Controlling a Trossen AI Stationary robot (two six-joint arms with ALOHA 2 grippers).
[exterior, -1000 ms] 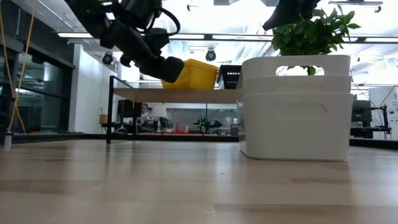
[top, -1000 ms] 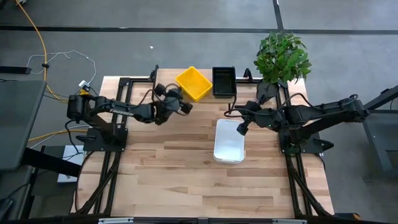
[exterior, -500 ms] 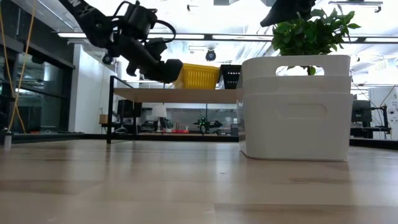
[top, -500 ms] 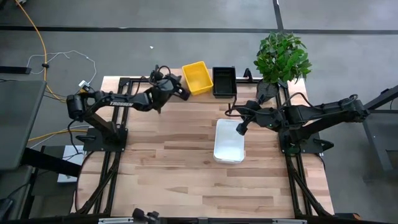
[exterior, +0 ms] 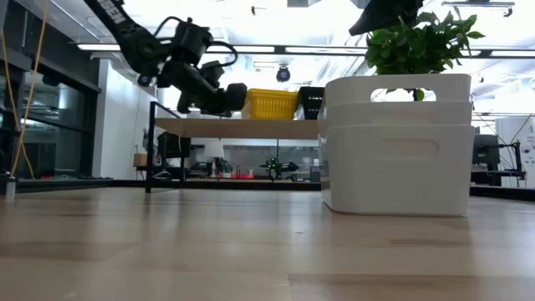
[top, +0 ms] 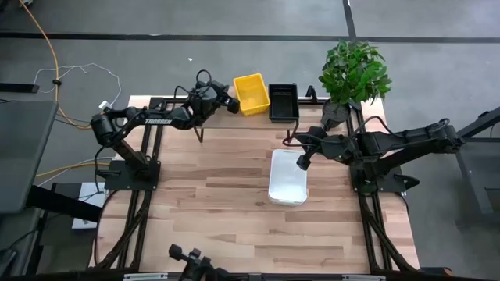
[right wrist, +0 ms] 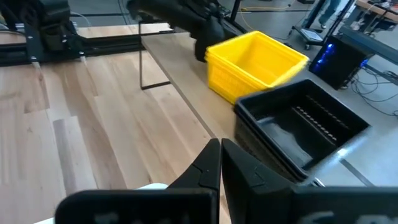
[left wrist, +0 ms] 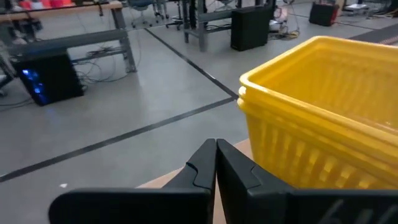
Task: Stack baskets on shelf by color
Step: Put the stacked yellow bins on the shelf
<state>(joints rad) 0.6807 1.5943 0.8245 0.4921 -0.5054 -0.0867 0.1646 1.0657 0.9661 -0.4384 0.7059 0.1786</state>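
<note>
Nearest the front of the surface [top: 234, 203]: white baskets [top: 287, 176], nested one in another, standing just below and in front of the right gripper [top: 303, 158]. Right gripper closed tight, fingers pressed together, holding nothing, hovering above the rear edge of the white baskets. Farther back, past that gripper: the shelf [exterior: 242, 127] with light wood top on thin black legs. On the shelf, black baskets [top: 282, 101] straight ahead of the right gripper, yellow baskets [top: 251, 94] just beside them, toward the left arm. Left gripper [top: 232, 103] at shelf height, also closed with fingers together, gripping nothing, its tip right beside the near corner of the yellow baskets; touching or just apart, hard to say. Beyond the right gripper, at the far corner: a green potted plant [top: 355, 70].
</note>
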